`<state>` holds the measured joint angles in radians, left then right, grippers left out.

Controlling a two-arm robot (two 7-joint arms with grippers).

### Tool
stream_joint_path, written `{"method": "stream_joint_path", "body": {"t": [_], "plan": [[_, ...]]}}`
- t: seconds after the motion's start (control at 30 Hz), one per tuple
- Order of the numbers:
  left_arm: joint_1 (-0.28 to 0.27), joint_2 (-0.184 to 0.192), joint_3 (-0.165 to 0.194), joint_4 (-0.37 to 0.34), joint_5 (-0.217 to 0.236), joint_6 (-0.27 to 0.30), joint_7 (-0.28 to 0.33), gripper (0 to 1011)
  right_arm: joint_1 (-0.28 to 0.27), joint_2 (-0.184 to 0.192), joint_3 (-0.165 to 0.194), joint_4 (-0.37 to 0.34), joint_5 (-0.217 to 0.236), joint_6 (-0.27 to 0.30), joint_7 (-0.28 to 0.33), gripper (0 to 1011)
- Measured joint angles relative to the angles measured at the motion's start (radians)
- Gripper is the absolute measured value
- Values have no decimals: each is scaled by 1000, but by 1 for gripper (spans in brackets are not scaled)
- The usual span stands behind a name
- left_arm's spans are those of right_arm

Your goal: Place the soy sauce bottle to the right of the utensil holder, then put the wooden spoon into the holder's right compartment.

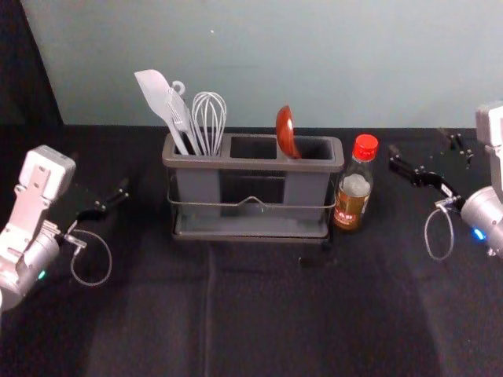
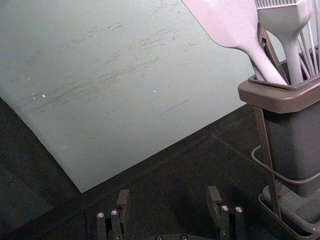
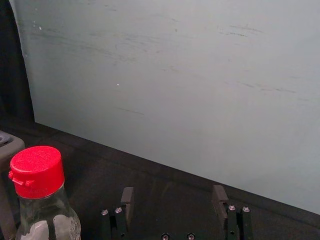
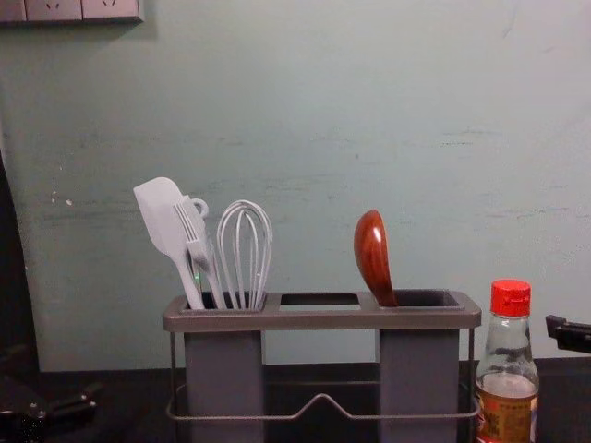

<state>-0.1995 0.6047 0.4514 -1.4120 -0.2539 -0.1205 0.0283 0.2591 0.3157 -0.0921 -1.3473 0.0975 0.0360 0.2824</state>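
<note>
Pale grey-green wall rises behind a dark cloth surface, where a grey utensil holder stands at center, its long side running left to right. Flanking it are the robot's left gripper, well off the holder's left end, and its right gripper, beyond the bottle on the right; each has its fingers spread apart with nothing between them. The soy sauce bottle stands just beside the holder's right end, long axis upright, red cap pointing up. A white spatula and whisk fill the left compartment. The wooden spoon sits in the right compartment, bowl up and handle down, its long axis steep, the top tipped slightly left.
</note>
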Motion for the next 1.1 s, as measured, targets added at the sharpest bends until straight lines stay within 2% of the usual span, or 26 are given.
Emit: {"method": "stream_joint_path", "body": {"t": [1.1], "plan": [[0,0,0,0,0,0,0,1000,2,1,2,-2,0,2,1,1002]]}}
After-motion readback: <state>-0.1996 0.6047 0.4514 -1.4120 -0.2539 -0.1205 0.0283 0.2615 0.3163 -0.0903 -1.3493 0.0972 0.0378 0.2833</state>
